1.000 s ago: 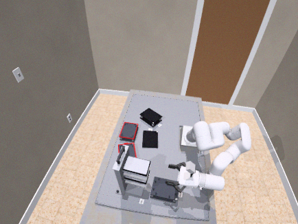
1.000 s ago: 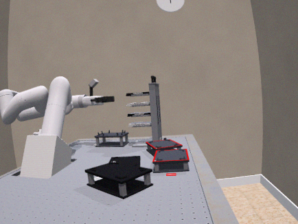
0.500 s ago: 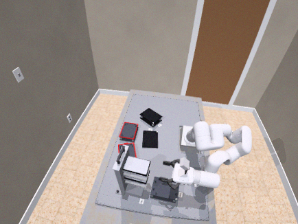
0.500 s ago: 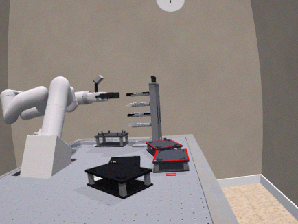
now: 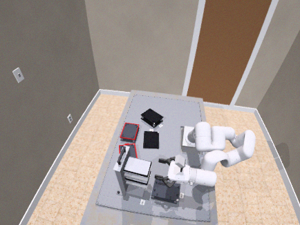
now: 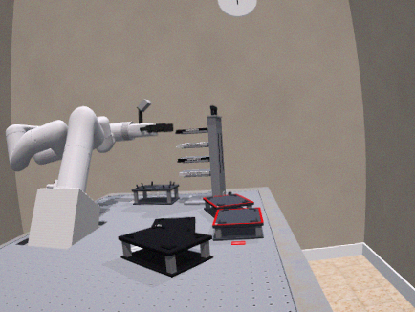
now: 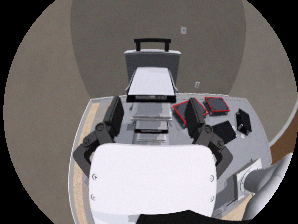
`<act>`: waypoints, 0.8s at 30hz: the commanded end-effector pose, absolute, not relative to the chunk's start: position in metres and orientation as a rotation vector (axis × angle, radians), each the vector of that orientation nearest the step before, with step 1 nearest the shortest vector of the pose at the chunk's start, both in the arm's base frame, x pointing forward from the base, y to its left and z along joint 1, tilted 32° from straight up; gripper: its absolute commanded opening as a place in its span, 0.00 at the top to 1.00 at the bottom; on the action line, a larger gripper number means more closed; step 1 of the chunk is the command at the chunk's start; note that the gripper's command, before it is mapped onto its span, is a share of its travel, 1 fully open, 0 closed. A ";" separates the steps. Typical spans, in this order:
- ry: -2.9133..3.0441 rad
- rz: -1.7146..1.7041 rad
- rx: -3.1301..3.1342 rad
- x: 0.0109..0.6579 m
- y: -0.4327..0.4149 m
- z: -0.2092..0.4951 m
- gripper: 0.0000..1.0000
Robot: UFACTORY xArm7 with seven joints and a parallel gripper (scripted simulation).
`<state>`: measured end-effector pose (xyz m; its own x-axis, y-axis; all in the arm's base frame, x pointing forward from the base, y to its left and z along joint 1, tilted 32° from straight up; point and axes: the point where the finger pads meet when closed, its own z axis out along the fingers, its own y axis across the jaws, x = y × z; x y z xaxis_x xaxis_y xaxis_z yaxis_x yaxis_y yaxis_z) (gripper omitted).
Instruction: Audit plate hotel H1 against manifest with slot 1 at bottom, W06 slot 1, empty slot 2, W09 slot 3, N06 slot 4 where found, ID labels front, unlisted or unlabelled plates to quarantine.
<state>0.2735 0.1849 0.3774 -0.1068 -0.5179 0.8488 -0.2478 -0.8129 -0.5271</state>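
- Top view: the pincer (image 5: pixel 162 169), fingers wide and holding nothing, faces the plate hotel (image 5: pixel 122 171) on the worktop (image 5: pixel 180 110).
- Exterior view: the pincer is level with the top plate (image 6: pixel 191 130); judged step, approach to slot 4, calling for a straight advance.
- Wrist view: the hotel lies ahead; no label is legible.

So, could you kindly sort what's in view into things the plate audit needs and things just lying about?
Belongs to the job:
- plate hotel with its shelved plates
- two red-rimmed nests
- dark framed nest beside the hotel
- black raised nest
- gripper, fingers open, level with the top shelf

Just lying about:
- wall clock
- door
- wall switch
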 end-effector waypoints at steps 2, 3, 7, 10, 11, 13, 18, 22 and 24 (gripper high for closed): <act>0.857 -2.024 -1.956 0.281 0.181 0.381 0.00; 0.857 -2.024 -1.956 0.283 0.180 0.382 0.00; 0.857 -2.024 -1.956 0.290 0.175 0.385 0.00; 0.857 -2.024 -1.956 0.290 0.175 0.385 0.00; 0.857 -2.024 -1.956 0.290 0.175 0.385 0.00; 0.857 -2.024 -1.956 0.290 0.175 0.385 0.00; 0.857 -2.024 -1.956 0.290 0.175 0.385 0.00; 0.857 -2.024 -1.956 0.290 0.175 0.385 0.00; 0.857 -2.024 -1.956 0.290 0.175 0.385 0.00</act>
